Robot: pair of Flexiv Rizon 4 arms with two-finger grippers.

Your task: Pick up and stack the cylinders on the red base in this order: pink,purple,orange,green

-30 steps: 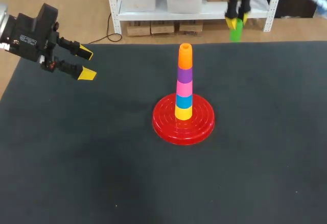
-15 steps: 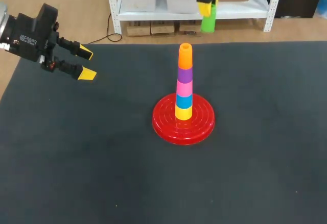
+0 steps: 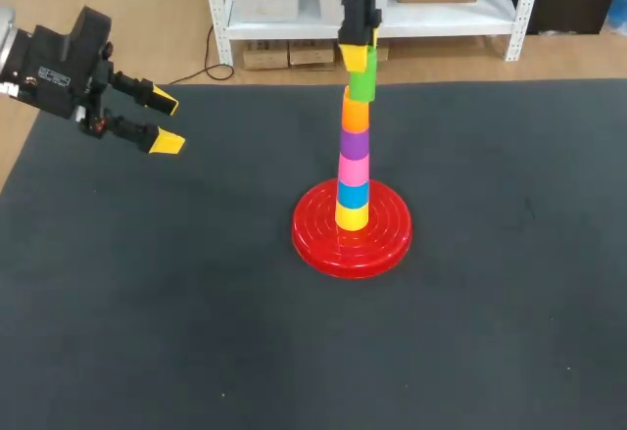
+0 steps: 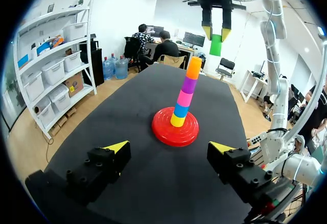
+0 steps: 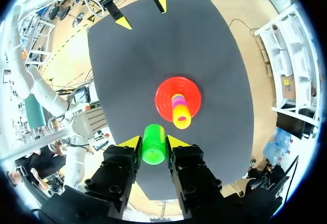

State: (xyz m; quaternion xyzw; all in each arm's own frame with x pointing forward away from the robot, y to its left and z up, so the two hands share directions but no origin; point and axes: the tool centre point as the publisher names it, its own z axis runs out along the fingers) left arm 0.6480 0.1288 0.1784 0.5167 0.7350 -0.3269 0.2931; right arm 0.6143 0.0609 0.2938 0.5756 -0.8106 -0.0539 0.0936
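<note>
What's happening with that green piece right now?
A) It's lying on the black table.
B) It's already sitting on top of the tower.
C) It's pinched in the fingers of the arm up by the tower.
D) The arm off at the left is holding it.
C: the green cylinder is clamped from both sides by the yellow-tipped fingers of the right gripper, up in the air near the topmost orange cylinder, not yet on it.

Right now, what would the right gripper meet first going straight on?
Probably the orange cylinder: the green cylinder it holds hangs just off-centre above it. Depth unclear; it might slip past to the red base.
</note>
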